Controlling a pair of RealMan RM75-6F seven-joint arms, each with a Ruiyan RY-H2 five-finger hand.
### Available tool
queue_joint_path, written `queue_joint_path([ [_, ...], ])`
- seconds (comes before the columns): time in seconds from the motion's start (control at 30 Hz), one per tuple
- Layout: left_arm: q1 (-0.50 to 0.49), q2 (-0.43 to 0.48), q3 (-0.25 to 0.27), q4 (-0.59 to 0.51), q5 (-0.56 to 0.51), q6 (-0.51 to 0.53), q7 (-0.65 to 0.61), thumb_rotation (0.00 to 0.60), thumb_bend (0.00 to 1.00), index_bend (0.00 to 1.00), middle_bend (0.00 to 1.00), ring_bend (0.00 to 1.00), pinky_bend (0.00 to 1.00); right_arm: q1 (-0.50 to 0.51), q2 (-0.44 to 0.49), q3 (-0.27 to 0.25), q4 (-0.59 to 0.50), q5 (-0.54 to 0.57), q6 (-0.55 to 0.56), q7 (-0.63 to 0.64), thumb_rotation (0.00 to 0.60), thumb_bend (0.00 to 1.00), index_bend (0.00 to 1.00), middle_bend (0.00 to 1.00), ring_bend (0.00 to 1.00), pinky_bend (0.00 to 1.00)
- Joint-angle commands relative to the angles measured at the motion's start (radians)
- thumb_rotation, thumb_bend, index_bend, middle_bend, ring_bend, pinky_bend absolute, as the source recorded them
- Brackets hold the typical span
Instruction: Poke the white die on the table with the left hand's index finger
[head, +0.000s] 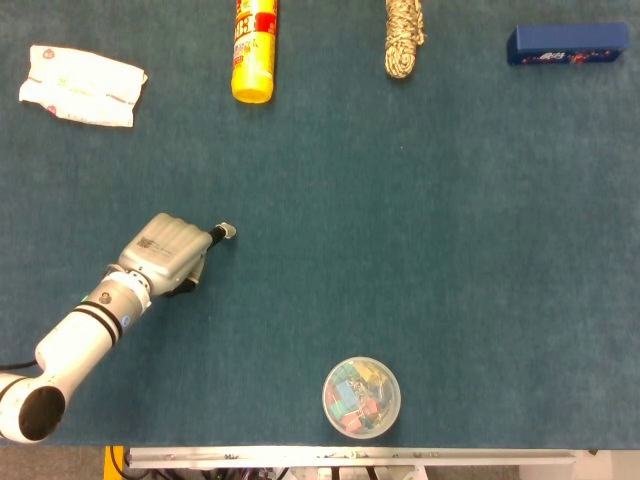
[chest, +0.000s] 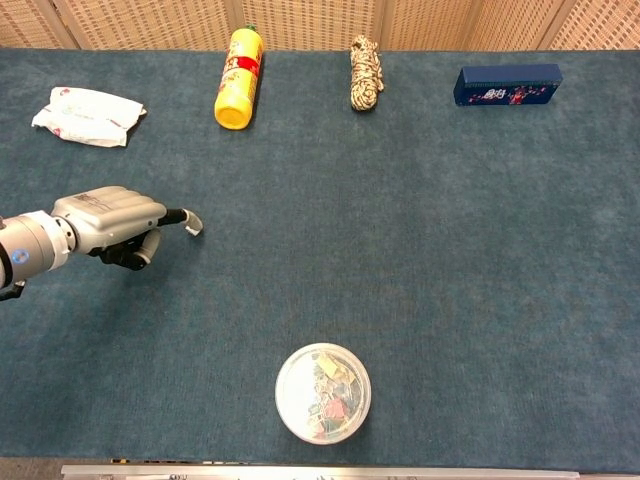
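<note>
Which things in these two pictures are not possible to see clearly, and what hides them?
- White die: no die is distinguishable in either view; only the pale tip of the left hand's index finger shows there.
- Right hand: in neither view.
- Left arm: chest view, cut by the left edge.
- Bottle and rope: head view, cut by the top edge.
- Tub contents: too small to identify.
</note>
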Motion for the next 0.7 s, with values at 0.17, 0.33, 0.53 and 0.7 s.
queue_joint_path([
  [0.17, 0.002, 0.006, -0.002, -0.011, 0.000, 0.008, 0.008, 0.600, 1.00, 0.14, 1.00, 0.93, 0.98, 0.001, -0.001, 0.000, 0.000, 0.000, -0.001, -0.003, 0.600, 0.06, 0.41, 0.41, 0.37, 0.55],
  [0.33, 0.013, 0.017, -0.001, -0.030, 0.016, 0.028, 0.010, 0.600, 1.00, 0.15, 1.00, 0.93, 0.98, -0.001, -0.001, 0.000, 0.000, -0.002, 0.003, 0.001, 0.600, 0.06, 0.41, 0.41, 0.37, 0.55],
  [0.53, 0.071, 0.058, 0.017, -0.085, 0.125, 0.115, -0.014, 0.600, 1.00, 0.14, 1.00, 0.80, 0.93, -0.003, 0.000, 0.000, 0.000, -0.005, 0.009, 0.007, 0.600, 0.06, 0.41, 0.41, 0.37, 0.55],
  [0.7, 0.152, 0.096, 0.046, -0.097, 0.239, 0.243, -0.007, 0.600, 0.98, 0.11, 0.78, 0.60, 0.82, -0.004, -0.002, -0.002, 0.000, -0.007, 0.011, -0.002, 0.600, 0.06, 0.41, 0.41, 0.37, 0.55],
])
